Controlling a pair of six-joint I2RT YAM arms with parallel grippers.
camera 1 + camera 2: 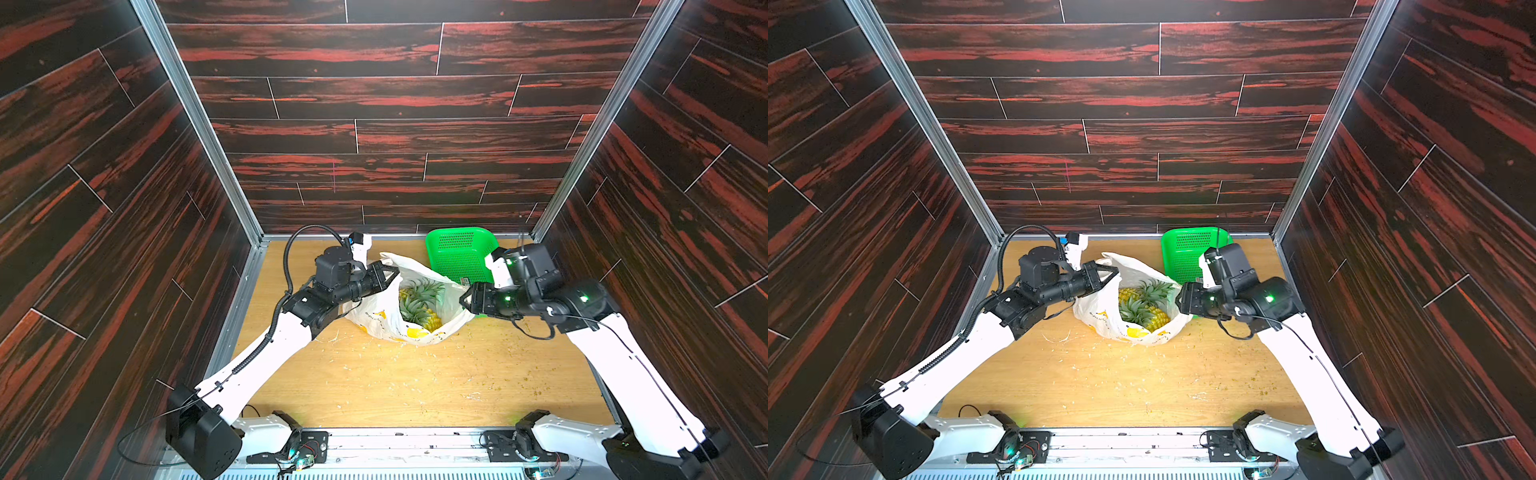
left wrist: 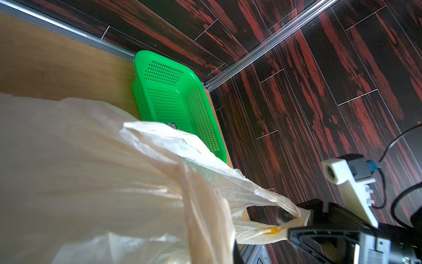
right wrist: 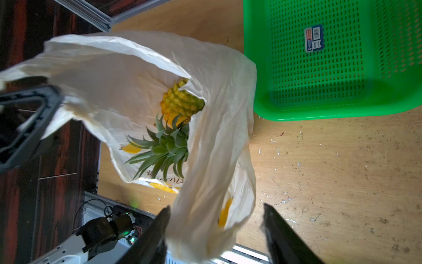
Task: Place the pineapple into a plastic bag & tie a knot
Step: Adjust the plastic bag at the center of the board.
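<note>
Bag (image 1: 380,322) sits mid-table toward the back, mouth wide, pineapple (image 1: 420,305) inside, crown up. Left gripper (image 2: 296,220) is clamped on one bag handle and pulls it taut to the left. Right gripper (image 3: 217,206) has its fingers (image 3: 159,230) spread wide, with the other handle loose between them, not pinched. Basket (image 1: 457,253) is in the back right corner, just beside the bag's rim. The front half of the table (image 1: 415,386) is bare but for crumbs; side walls are well apart from the bag.
</note>
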